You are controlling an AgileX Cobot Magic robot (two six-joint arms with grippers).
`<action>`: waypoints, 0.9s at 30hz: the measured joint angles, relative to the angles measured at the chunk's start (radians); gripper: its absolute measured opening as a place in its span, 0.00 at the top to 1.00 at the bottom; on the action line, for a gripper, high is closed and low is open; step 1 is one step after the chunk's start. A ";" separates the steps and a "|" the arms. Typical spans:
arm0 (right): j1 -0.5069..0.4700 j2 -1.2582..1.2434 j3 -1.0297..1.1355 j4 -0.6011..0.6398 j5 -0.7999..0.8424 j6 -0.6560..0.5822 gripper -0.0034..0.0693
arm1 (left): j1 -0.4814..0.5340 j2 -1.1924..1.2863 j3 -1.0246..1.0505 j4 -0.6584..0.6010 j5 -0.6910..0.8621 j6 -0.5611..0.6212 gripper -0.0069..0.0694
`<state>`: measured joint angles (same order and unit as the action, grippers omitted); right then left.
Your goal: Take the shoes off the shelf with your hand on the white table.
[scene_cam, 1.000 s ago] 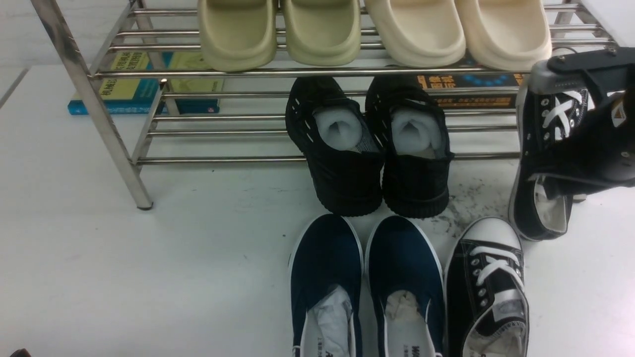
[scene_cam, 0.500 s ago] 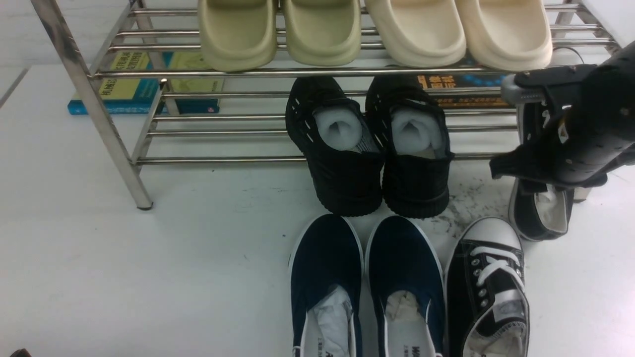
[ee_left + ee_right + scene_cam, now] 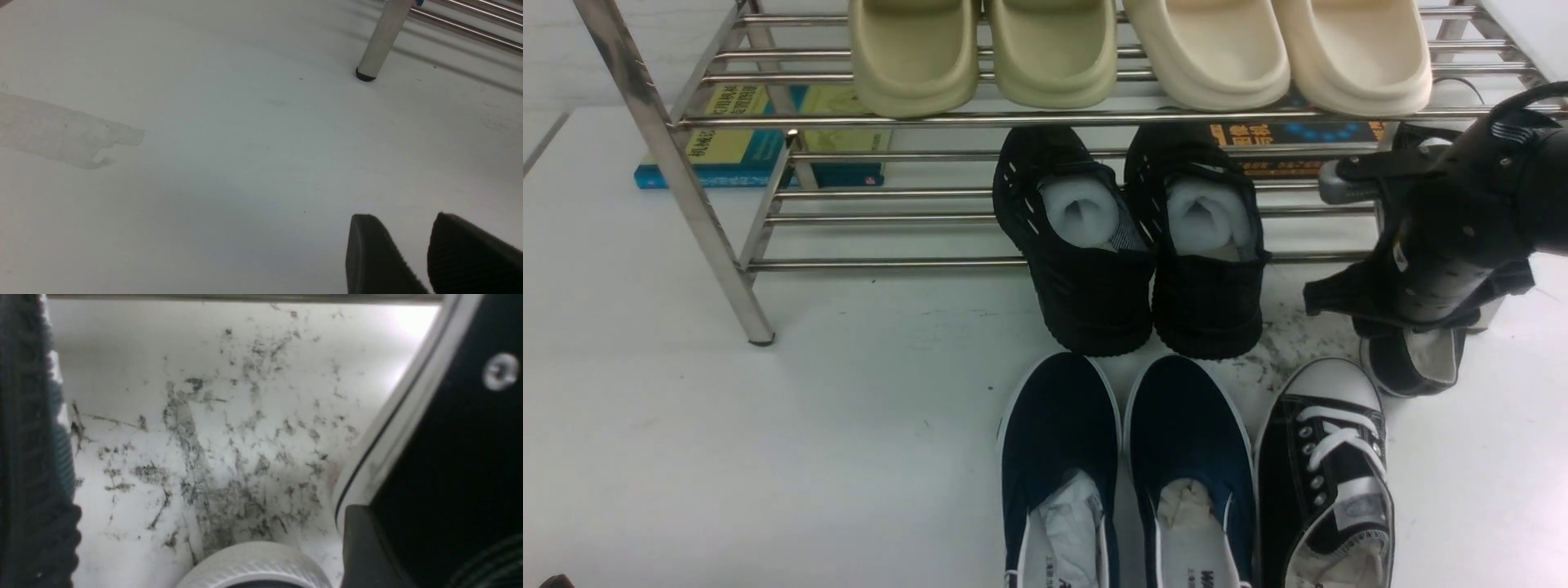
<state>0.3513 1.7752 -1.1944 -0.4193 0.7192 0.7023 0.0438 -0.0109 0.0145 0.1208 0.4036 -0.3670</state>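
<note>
The far sneaker (image 3: 1413, 371) leans at the right end of the shelf (image 3: 1045, 119), with its heel down on the counter (image 3: 768, 457). The right pincer (image 3: 1327, 241) sits over it with its two fingers apart. One finger (image 3: 363, 547) is right against the sneaker's side. It is not clear if the pincer squeezes the shoe.

The near sneaker (image 3: 1327, 474) lies flat on the counter just in front, toe toward the shelf. Two blue slip-on shoes (image 3: 1127, 457) sit just beside it. Two chunky black shoes (image 3: 1135, 253) with white stuffing rest partly on the bottom bars, left of the pincer. Green slippers (image 3: 980, 57) and cream slippers (image 3: 1274, 53) sit on the top bars. Books (image 3: 756, 139) lie behind the bars.

The left pincer (image 3: 402, 222) is a little open and holds nothing. It is near a shelf leg (image 3: 382, 41).

The counter is white, with dark scuff marks (image 3: 229, 465) between the shoes.
</note>
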 joint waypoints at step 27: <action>-0.001 -0.303 0.000 0.223 0.374 -0.348 0.95 | 0.000 0.000 0.000 0.000 0.000 0.000 0.60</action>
<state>0.3500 1.4724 -1.1947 -0.1961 1.0927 0.3542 0.0438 -0.0109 0.0145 0.1208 0.4036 -0.3670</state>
